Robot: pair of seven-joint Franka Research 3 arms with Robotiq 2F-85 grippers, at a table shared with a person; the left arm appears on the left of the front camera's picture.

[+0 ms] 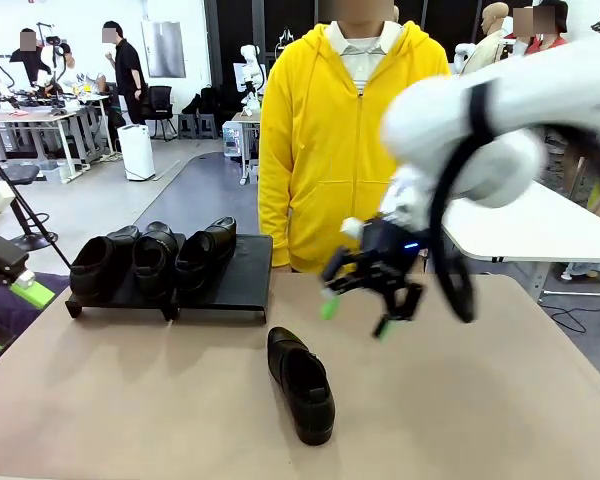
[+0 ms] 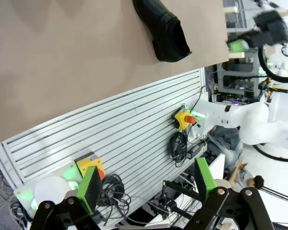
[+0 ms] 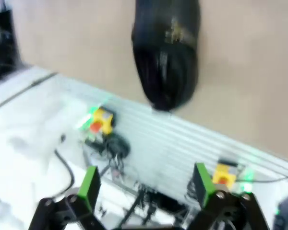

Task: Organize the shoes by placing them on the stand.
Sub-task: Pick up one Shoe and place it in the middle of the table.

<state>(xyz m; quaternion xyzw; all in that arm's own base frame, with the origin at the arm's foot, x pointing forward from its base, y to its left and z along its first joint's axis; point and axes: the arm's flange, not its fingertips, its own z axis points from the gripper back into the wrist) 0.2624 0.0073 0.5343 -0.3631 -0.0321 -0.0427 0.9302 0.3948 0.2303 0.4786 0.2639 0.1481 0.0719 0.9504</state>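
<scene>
While three glossy black leather shoes sit on the low matte-black stand, a fourth shoe lies on the tan surface below the right end effector, fingers spread, empty; the left end effector is spread too.

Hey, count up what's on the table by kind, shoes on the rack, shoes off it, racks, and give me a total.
Glossy black leather slip-on shoes on the rack: 3
Glossy black leather slip-on shoe lying loose on the tan tabletop: 1
Low matte-black rack: 1
Total: 5
</scene>
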